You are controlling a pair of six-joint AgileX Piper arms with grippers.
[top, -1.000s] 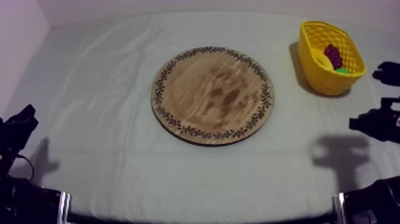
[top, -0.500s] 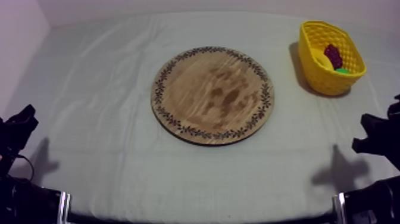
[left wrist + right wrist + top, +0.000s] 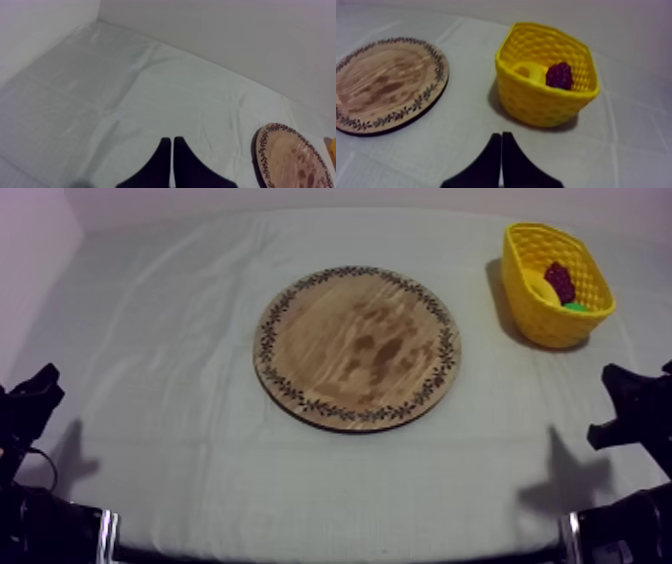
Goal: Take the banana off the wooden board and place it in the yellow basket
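A round wooden board (image 3: 357, 348) with a ring of little leaves around its rim is lying in the middle of the table, on the grey-white cloth (image 3: 180, 318). A yellow basket (image 3: 545, 328) with woven-looking walls is standing at about 2 o'clock from the board, apart from it. The yellow toy banana (image 3: 543, 291) is lying inside the basket, and a dark purple bunch of grapes (image 3: 559, 281) is sitting just beside it, at 1 o'clock from it. A small green fruit (image 3: 575, 306) is peeking out by the basket wall at 5 o'clock from the grapes. I cannot tell its kind.

My left gripper (image 3: 172, 142) is keeping its two black fingers (image 3: 162, 155) pressed together into a thin wedge, pinching nothing. From above, it is hanging low at 8 o'clock from the board, well apart from it.

My right gripper (image 3: 501, 136) is hanging at 4 o'clock from the board and 6 o'clock from the basket. Its fingers (image 3: 508, 155) are pressed together too, with nothing between them, and they are pointing toward the basket.
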